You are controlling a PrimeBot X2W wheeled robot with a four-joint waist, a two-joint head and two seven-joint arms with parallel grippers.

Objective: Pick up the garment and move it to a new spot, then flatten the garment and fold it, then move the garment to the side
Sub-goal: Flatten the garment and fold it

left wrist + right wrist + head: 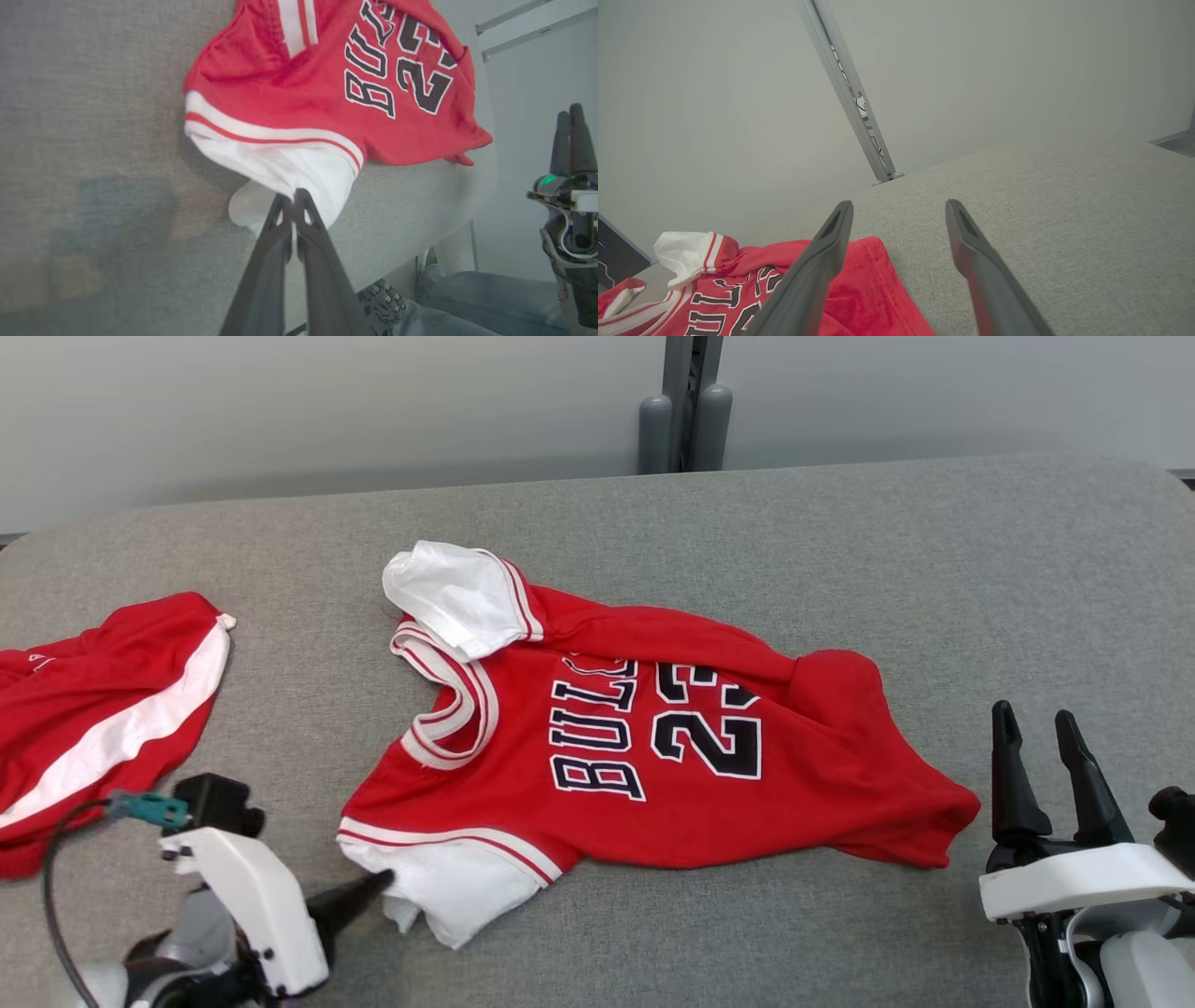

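Observation:
A red jersey (653, 747) with white sleeves and dark "BULLS 23" lettering lies crumpled in the middle of the grey table (980, 579). My left gripper (383, 879) is at the near white sleeve (457, 896), shut on its edge. In the left wrist view the left gripper (293, 200) has its fingers (268, 252) pressed together on the white sleeve (299, 168) of the jersey (327, 84). My right gripper (1036, 723) stands open at the lower right, just beyond the jersey's hem. In the right wrist view the right gripper (899, 210) hangs open above the table beside the red hem (873, 289).
A second red garment with a white stripe (103, 709) lies at the table's left edge. A grey post (686, 411) rises behind the far edge. In the left wrist view a person's shoe (383, 303) and jeans leg (486, 298) stand below the table's near edge.

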